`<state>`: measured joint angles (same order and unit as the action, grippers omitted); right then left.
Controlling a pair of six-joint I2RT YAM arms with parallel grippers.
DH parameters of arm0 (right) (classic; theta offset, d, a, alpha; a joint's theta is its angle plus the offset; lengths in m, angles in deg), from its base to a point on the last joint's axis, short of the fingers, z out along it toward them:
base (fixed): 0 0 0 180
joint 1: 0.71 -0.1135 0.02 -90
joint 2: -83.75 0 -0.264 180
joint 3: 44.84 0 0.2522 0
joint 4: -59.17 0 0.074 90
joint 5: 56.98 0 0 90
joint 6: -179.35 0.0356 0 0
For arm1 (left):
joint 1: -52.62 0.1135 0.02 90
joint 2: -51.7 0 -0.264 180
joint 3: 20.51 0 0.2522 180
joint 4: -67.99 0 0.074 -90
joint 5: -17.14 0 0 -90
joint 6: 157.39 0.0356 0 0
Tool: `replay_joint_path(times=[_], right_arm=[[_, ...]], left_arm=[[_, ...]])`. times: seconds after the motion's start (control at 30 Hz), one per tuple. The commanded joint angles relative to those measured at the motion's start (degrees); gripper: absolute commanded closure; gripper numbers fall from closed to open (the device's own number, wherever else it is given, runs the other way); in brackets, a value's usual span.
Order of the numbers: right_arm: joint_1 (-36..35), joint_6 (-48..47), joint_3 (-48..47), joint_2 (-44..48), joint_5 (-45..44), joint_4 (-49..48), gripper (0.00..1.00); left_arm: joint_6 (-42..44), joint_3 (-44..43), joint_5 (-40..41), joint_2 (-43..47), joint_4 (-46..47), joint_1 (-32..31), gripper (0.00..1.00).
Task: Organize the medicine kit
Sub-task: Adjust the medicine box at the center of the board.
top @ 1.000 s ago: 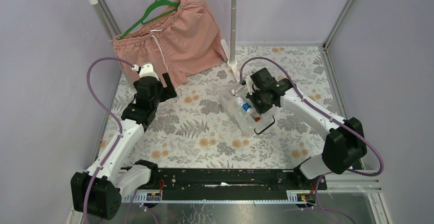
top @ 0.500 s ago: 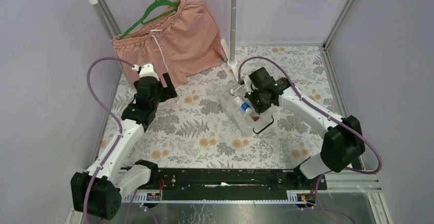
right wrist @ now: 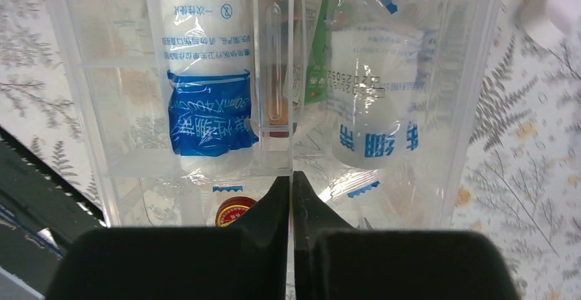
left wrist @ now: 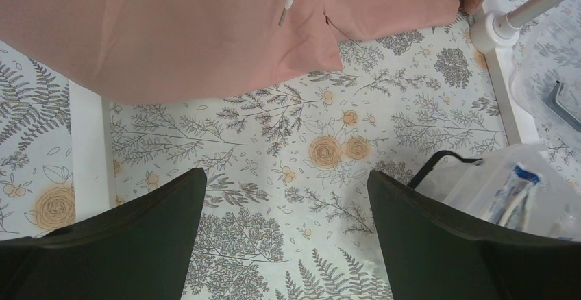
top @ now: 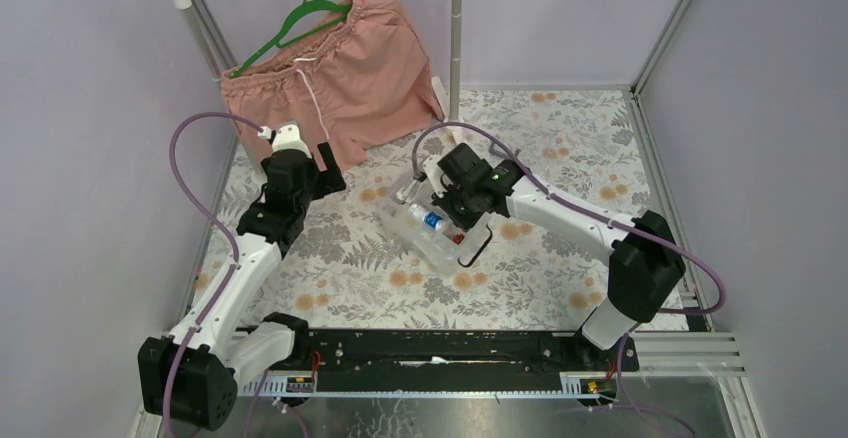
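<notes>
At the left, we are holding the left fingers (left wrist: 137,245) spread wide above the flowered surface (top: 340,258), with nothing between them, just in front of the pink shorts (top: 330,68) hanging from the rack. They are taking no part in the work, and we are judging it best to leave them well apart from the box so that the two arms are not crowding each other.

Toward the middle, the medicine kit (top: 435,223) is lying at an angle on the surface, its black handle (top: 480,248) pointing toward the arm bases. Through the clear plastic we are seeing a bandage roll (right wrist: 205,74) in blue-and-white wrapping, a second wrapped roll (right wrist: 370,108) beside it across a clear divider, and a small red cap (right wrist: 233,212) nearer the wrist.

At the right, the right fingers (right wrist: 260,245) are pressed together directly over the kit. They seem to be pinching a thin clear rib along its centre line, though the plastic is too transparent for us to be sure. We are judging that the step in hand is positioning the box by that grip. To do it well, we are advising slow, level travel, so the loose contents are not tumbling between compartments. We are also advising a watch on the rib, which may slip or flex under a sideways pull.
</notes>
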<state>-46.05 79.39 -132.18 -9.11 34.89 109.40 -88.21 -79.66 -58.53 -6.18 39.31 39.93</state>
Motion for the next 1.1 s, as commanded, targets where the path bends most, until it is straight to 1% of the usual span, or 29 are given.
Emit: replay_joint_path(times=[0.0, 0.1, 0.3, 0.4, 0.7, 0.9, 1.03, 1.07], right_arm=[[-4.0, -0.8, 0.4, -5.9, 8.2, 3.0, 0.94], [-4.4, -0.8, -0.7, -6.2, 7.5, 3.3, 0.91], [-4.3, -0.4, -2.5, -3.4, 4.1, 3.9, 0.82], [-4.3, -0.3, -3.9, -2.5, 3.1, 4.8, 0.75], [-4.3, -0.3, -7.5, -0.3, -0.1, 7.9, 0.66], [-4.3, 2.6, -7.2, 4.2, 0.1, 3.9, 0.59], [-3.2, 7.6, -5.1, 8.4, 0.1, -1.6, 0.59], [-2.5, 9.0, -4.6, 9.3, -0.5, -2.4, 0.61]], left_arm=[[1.8, -0.7, 0.2, 1.1, 2.1, 0.5, 0.04], [2.3, -1.2, 0.5, 1.4, 1.9, 0.5, 0.04], [1.9, -1.6, 0.3, 1.3, 1.5, 0.5, 0.04], [1.7, -1.8, 0.2, 1.1, 1.6, 0.5, 0.04], [1.5, -2.0, 0.1, 0.9, 1.6, 0.5, 0.04], [1.3, -2.0, -0.1, 1.0, 1.5, 0.5, 0.04], [1.2, -2.2, -0.6, 1.0, 1.5, 0.5, 0.04], [1.2, -2.2, -0.7, 1.0, 1.5, 0.5, 0.04]])
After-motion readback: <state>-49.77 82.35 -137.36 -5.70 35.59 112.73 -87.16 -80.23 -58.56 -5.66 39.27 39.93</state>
